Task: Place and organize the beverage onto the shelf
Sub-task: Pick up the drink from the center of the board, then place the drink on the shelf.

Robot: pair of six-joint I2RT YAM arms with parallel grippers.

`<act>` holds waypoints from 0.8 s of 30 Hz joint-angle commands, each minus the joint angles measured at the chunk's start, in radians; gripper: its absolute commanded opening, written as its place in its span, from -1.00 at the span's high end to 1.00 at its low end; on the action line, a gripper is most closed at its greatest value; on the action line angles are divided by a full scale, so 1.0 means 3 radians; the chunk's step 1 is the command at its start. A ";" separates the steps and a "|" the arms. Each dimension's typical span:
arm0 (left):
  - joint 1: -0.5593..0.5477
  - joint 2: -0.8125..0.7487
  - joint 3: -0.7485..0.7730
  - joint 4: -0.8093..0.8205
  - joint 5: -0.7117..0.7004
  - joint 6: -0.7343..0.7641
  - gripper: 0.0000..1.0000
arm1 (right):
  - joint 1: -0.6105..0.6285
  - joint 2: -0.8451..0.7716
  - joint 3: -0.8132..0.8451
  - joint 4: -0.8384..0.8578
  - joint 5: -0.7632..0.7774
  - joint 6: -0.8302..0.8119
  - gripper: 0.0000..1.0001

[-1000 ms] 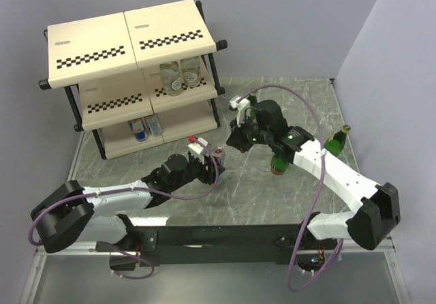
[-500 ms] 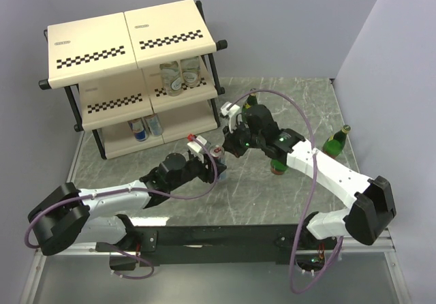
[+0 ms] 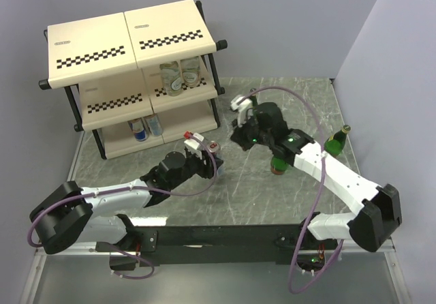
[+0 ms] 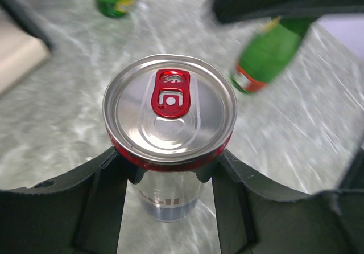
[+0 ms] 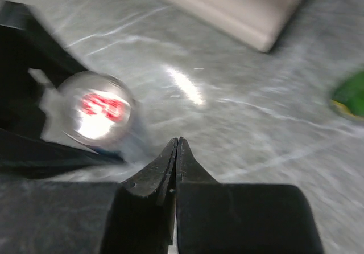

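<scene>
Our left gripper (image 4: 170,171) clamps the can (image 4: 169,114) upright under its rim, likely for carrying to the shelf (image 3: 129,45) at ten o'clock, while our right gripper (image 5: 177,147), pinched together and empty, hovers at the can's two o'clock.

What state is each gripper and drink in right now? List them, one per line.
left gripper: closed around the held can.
held can: upright, sealed, gripped just below its rim.
right gripper: shut, empty.
right-hand green bottle: upright on the table.
clear bottles: standing on the middle tier of the shelf.
shelved cans: standing on the bottom tier.
</scene>
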 commanded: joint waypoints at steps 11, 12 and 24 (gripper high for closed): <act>0.0071 0.0060 0.0080 0.0770 -0.2123 0.0111 0.99 | -0.0817 -0.0575 -0.0154 0.0271 -0.0289 0.0038 1.00; 0.0086 0.0106 0.0116 0.0760 -0.2291 0.0091 0.99 | -0.0817 -0.0590 -0.0154 0.0271 -0.0304 0.0049 1.00; 0.0321 0.0889 0.0643 0.0872 -0.2691 0.0177 0.99 | -0.0899 -0.0616 -0.0170 0.0271 -0.0412 0.0074 1.00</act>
